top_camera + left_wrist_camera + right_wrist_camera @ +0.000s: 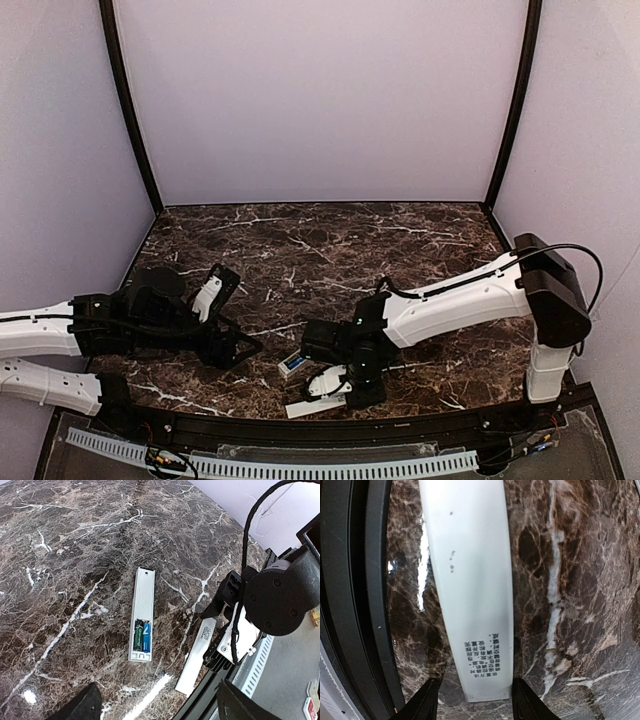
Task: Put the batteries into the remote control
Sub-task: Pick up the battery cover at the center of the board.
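The remote control [142, 611] lies on the marble with its back up and its compartment open. Two batteries [142, 636], one green and one blue, sit side by side in it. In the top view the remote control [292, 365] is just left of my right gripper [346, 390]. A white cover strip [470, 580] with printed text lies flat beside the table's near edge. My right gripper [475, 702] is open, one finger on each side of the strip's end. My left gripper [160, 710] is open and holds nothing, hovering short of the remote.
The black rail [355, 605] of the table's near edge runs close beside the cover strip [196, 662]. My right arm [460, 300] reaches across from the right. Tent walls [320, 100] close in the back and sides.
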`<state>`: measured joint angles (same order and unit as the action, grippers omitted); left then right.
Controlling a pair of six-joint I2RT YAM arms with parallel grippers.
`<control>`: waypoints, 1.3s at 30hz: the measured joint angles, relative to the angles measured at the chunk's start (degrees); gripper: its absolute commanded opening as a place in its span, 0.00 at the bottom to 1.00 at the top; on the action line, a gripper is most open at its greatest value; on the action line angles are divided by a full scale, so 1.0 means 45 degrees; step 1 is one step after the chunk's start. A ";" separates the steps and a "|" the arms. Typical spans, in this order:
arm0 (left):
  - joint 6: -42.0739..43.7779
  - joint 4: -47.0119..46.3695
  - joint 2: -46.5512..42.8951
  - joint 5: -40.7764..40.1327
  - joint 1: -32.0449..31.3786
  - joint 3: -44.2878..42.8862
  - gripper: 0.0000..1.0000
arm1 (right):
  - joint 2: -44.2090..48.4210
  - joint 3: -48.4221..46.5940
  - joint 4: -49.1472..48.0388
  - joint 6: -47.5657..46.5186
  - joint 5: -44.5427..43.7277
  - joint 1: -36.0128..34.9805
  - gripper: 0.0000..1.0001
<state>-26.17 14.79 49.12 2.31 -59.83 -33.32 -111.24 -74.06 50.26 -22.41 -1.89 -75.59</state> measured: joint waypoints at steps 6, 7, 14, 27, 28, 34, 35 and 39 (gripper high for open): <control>0.0000 0.0005 0.0049 0.0005 0.0000 0.0015 0.80 | -0.0398 -0.0534 0.0486 -0.0180 -0.0141 0.0029 0.38; 0.0000 0.0000 0.0063 0.0005 0.0000 0.0015 0.80 | -0.0427 -0.0573 0.0510 -0.0228 -0.0155 0.0053 0.31; 0.0000 0.0005 0.0058 0.0000 0.0000 0.0015 0.80 | -0.0442 -0.0656 0.0471 -0.0180 -0.0223 0.0165 0.20; 0.0015 0.0175 0.0058 0.0000 0.0000 0.0034 0.82 | 0.0461 0.0024 0.0136 -0.0039 -0.1617 0.0131 0.19; 0.0029 0.0185 0.0073 0.0010 0.0000 0.0034 0.82 | 0.0602 0.0034 0.0146 -0.0044 -0.1715 0.0126 0.19; 0.0306 0.0155 0.0544 0.0481 0.0000 0.0034 0.80 | 0.1899 0.0034 0.0087 -0.0151 -0.2448 0.0044 0.17; 0.0335 0.0146 0.0685 0.0631 0.0000 0.0034 0.79 | 0.2030 0.0034 0.0073 -0.0185 -0.2569 -0.0024 0.17; 0.0121 -0.0301 0.1477 0.1957 0.0204 0.0034 0.75 | 0.2511 0.0121 -0.0238 -0.0301 -0.3458 -0.0325 0.17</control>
<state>-25.63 13.43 55.77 11.11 -58.92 -33.17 -99.94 -73.52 49.19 -23.77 -17.45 -77.06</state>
